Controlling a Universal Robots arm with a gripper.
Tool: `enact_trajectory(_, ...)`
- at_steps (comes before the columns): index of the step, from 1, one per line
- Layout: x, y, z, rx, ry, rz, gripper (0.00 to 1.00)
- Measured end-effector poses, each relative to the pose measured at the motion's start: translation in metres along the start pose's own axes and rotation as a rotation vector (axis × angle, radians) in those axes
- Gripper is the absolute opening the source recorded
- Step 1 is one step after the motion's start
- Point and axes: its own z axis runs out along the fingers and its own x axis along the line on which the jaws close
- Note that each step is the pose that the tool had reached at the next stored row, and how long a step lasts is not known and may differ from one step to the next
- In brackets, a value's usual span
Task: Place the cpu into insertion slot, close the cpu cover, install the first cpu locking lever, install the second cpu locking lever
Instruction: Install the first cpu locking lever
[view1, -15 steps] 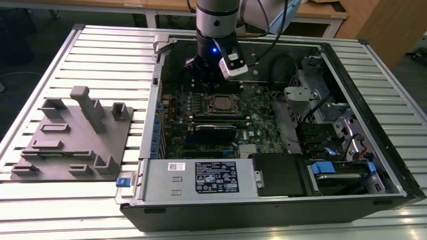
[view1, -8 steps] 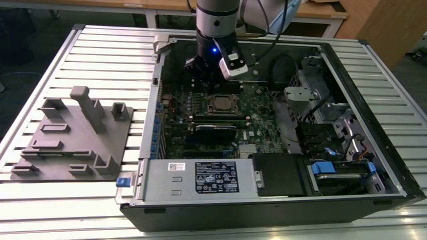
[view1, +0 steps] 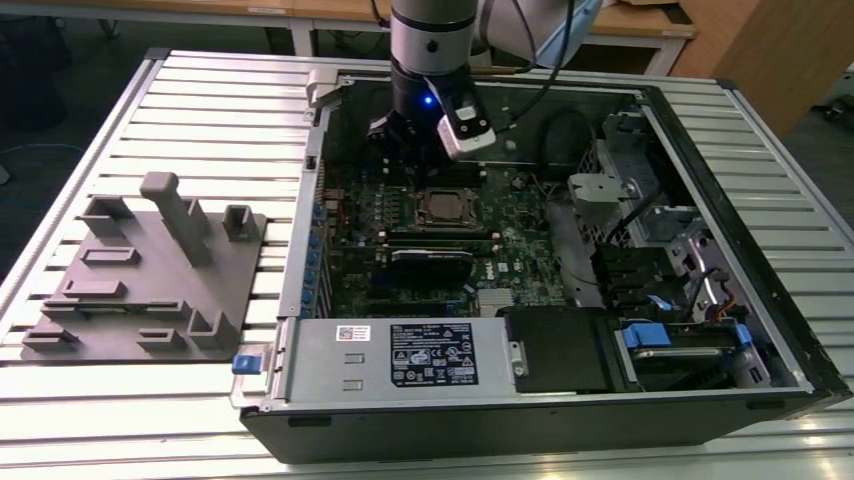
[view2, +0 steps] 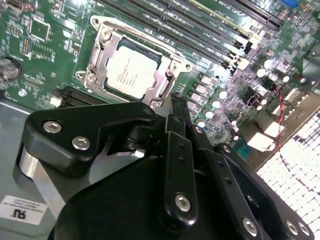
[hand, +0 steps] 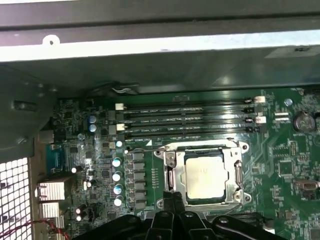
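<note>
The cpu (view2: 131, 74) (hand: 204, 175) lies flat in the insertion slot (view1: 422, 210) on the green board, its dull silver top showing. The cpu cover (view2: 165, 86) (hand: 170, 172), a thin silvery frame, lies down around the chip. Thin metal levers run along the frame's edges; whether they are latched cannot be told. My gripper (view2: 175, 104) (hand: 172, 196) (view1: 407, 150) hangs just above the board beside one edge of the socket. Its black fingers are shut together with nothing between them.
Long black memory slots (hand: 185, 117) (view2: 200, 25) run beside the socket. A black card (view1: 430, 256) stands on the socket's near side in the exterior view. The case walls (hand: 150, 65), power supply (view1: 400, 355) and drive bays (view1: 667, 340) hem the board in. A grey fixture (view1: 147, 270) lies outside, at the exterior view's left.
</note>
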Motion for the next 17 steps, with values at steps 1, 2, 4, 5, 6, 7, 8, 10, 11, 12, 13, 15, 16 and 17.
enact_trajectory(1, 0.0, 0.0, 0.0002, -0.0003, 0.0003, -0.015, 0.11)
enact_trajectory(2, 0.0, 0.0, 0.0003, -0.0005, 0.0006, -0.03, 0.11)
enact_trajectory(4, 0.0014, -0.0001, 0.0005, -0.001, 0.0008, -0.045, 0.11)
enact_trajectory(5, 0.0039, -0.0002, 0.0006, -0.0011, 0.0005, -0.045, 0.11)
enact_trajectory(6, 0.0065, -0.0004, 0.0005, -0.0011, 0.0005, -0.045, 0.11)
enact_trajectory(7, 0.009, -0.0005, 0.0005, -0.0011, 0.0002, -0.045, 0.11)
enact_trajectory(8, 0.0116, -0.0006, 0.0005, -0.0012, 0.0, -0.045, 0.11)
enact_trajectory(10, 0.0175, -0.001, 0.0003, -0.0012, -0.0012, -0.045, 0.11)
enact_trajectory(11, 0.0211, -0.0012, 0.0003, -0.0013, -0.0025, -0.045, 0.11)
enact_trajectory(12, 0.0246, -0.0014, 0.0002, -0.0015, -0.004, -0.045, 0.11)
enact_trajectory(13, 0.0276, -0.0016, 0.0001, -0.0016, -0.0058, -0.045, 0.11)
enact_trajectory(15, 0.031, -0.0015, -0.0004, -0.0016, -0.0081, -0.045, 0.11)
enact_trajectory(16, 0.0319, -0.0013, -0.0007, -0.0017, -0.009, -0.045, 0.11)
enact_trajectory(17, 0.0324, -0.0009, -0.0011, -0.0019, -0.0093, -0.045, 0.11)
